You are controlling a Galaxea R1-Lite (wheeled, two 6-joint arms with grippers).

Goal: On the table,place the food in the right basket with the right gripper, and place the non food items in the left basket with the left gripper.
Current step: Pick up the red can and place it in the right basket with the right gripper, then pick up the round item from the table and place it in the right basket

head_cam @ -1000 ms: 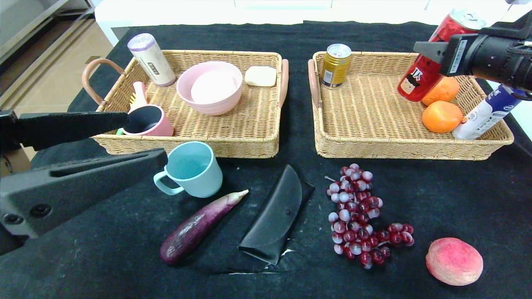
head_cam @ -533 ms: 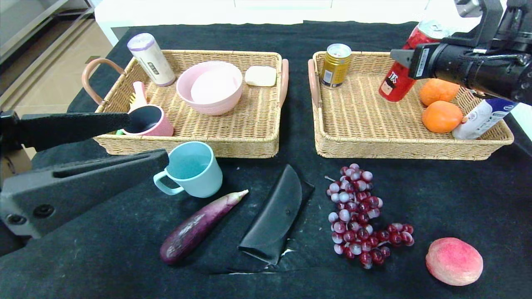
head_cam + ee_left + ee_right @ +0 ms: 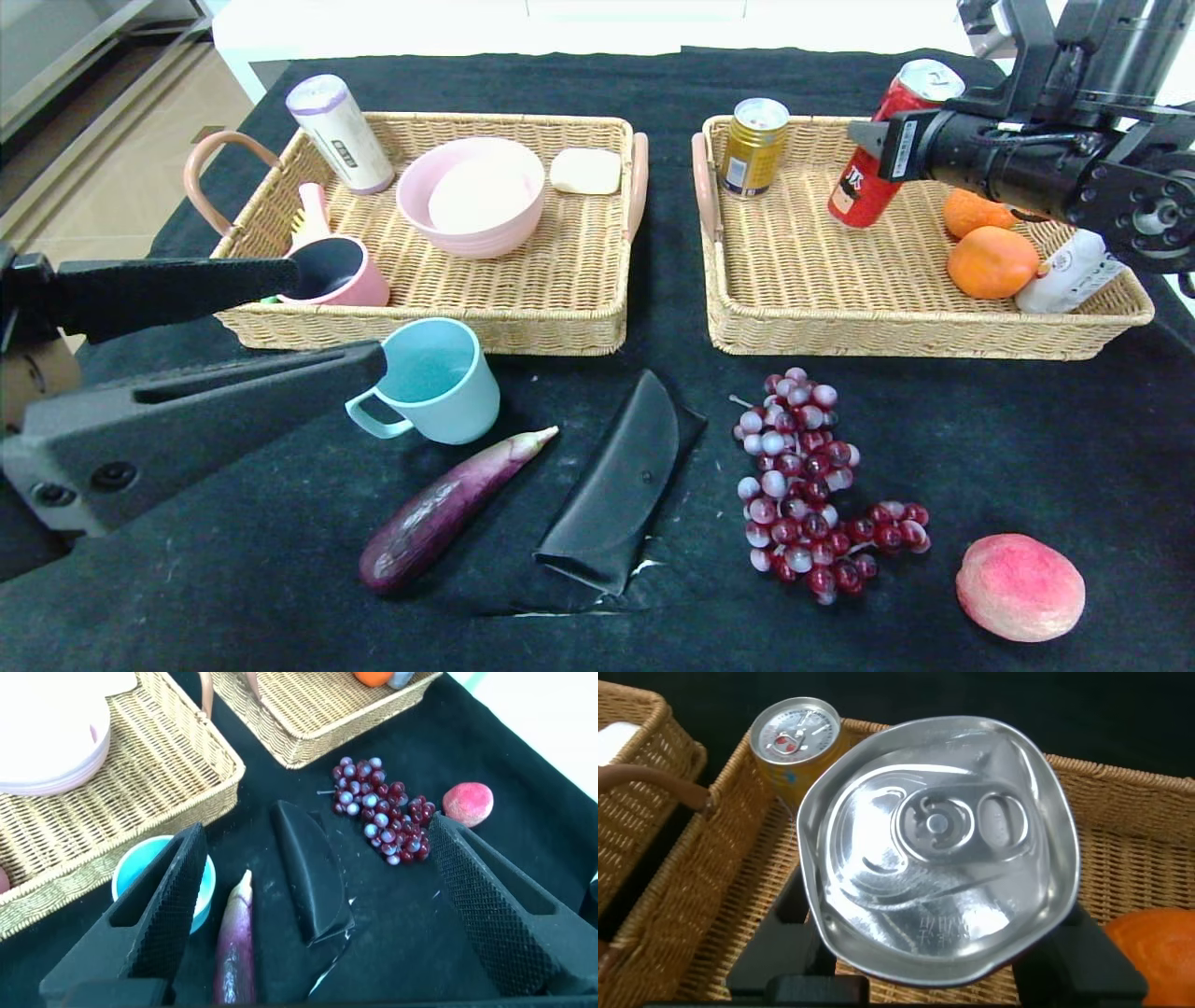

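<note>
My right gripper [image 3: 887, 145] is shut on a red drink can [image 3: 873, 168] and holds it tilted over the back of the right basket [image 3: 896, 327]; its silver top [image 3: 938, 849] fills the right wrist view. My left gripper [image 3: 317, 317] is open and empty at the left, just left of a light blue cup [image 3: 434, 378]. On the black cloth lie a purple eggplant [image 3: 448, 509], a black pouch [image 3: 616, 485], red grapes [image 3: 803, 481] and a peach [image 3: 1019, 586]. The left wrist view shows the eggplant [image 3: 234, 943], pouch [image 3: 313, 873], grapes [image 3: 383, 812] and peach [image 3: 467, 803] between my open jaws.
The left basket [image 3: 420, 322] holds a pink bowl [image 3: 471, 196], a pink cup [image 3: 331, 271], a white cylinder [image 3: 341, 131] and a soap bar [image 3: 585, 171]. The right basket holds a gold can [image 3: 754, 145], two oranges [image 3: 991, 261] and a white bottle [image 3: 1069, 271].
My right gripper has moved left and down with the red can, from the basket's back right corner toward its middle back. The left gripper has barely moved.
</note>
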